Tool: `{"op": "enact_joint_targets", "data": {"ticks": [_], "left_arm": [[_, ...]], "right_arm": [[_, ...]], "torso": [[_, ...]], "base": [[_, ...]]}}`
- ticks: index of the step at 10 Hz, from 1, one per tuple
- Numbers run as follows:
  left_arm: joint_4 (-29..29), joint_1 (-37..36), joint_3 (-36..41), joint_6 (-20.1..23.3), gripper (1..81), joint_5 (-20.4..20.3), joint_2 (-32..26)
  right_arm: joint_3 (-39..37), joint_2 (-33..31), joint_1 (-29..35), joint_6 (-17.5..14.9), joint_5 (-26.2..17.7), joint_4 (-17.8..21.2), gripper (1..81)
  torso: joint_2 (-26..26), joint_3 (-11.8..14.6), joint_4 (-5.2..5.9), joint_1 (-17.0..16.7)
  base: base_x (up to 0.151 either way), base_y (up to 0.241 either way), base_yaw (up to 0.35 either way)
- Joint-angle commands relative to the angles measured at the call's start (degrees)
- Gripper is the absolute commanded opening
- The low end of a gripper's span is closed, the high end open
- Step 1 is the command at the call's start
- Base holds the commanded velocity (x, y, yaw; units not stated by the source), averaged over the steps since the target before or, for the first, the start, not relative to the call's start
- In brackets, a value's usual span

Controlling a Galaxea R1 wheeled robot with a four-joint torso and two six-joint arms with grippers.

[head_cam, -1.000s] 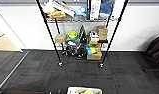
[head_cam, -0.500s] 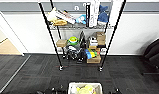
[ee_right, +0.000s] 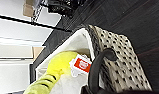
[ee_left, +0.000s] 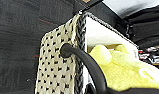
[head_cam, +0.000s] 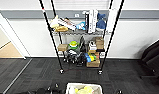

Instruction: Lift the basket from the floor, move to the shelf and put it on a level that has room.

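Note:
The cream-and-dark woven basket (head_cam: 68, 87) hangs at the near edge of the head view, above the dark carpet floor (head_cam: 125, 75). Soft yellow items (ee_left: 115, 67) and a red-and-white card (ee_right: 81, 64) lie on its white lining. My left gripper (ee_left: 95, 90) holds one dark loop handle (ee_left: 80, 56) at the basket's patterned wall (ee_left: 56, 70). My right gripper (ee_right: 91, 90) holds the other handle (ee_right: 97, 62). Straight ahead stands the black wire shelf (head_cam: 48, 32). Its two visible tiers are crowded with books and boxes, and its posts run up past the frame.
A white wall stands behind the shelf. A doorway with light wooden flooring (head_cam: 7, 51) opens at the left, with a metal floor strip (head_cam: 17, 75) beside it. A black bulky object (head_cam: 153, 57) stands at the right. Carpet lies between me and the shelf's casters.
The whole head view has shifted: the shelf sits lower in the frame, with more of its upper part showing. The basket stays at the near edge, carried along.

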Motion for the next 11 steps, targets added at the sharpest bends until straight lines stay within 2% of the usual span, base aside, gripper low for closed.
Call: {"op": "enact_joint_targets", "data": {"ticks": [1,6,7,9,11], "left_arm": [[-2.0,-7.0,9.6,0.2,1.0,2.2,-8.1],[-2.0,-7.2,18.5,0.5,1.0,2.0,-12.9],[-2.1,-7.2,19.7,0.4,1.0,0.7,-13.3],[-2.0,-7.2,21.0,0.4,1.0,0.5,-13.5],[-2.1,-6.9,21.2,0.5,1.0,0.5,-13.9]], "right_arm": [[10.7,-8.4,5.6,0.1,1.7,0.2,1.0],[20.4,-14.3,4.6,-0.5,4.2,-0.3,1.0],[21.9,-15.6,4.8,-0.5,4.2,-0.4,1.0],[24.0,-17.5,4.7,-0.5,4.2,-0.8,1.0],[25.1,-18.4,4.3,-0.5,4.3,-1.1,1.0]], "torso": [[5.5,-0.1,0.00,-3.5],[14.6,0.6,0.00,-9.5],[16.4,6.3,0.00,-10.7],[19.3,7.4,0.00,-12.5],[22.7,10.9,0.00,-14.8]], "base": [[0.000,0.000,0.000],[0.000,0.000,0.000],[0.000,0.000,0.000],[0.000,0.000,0.000],[0.000,0.000,0.000]]}}
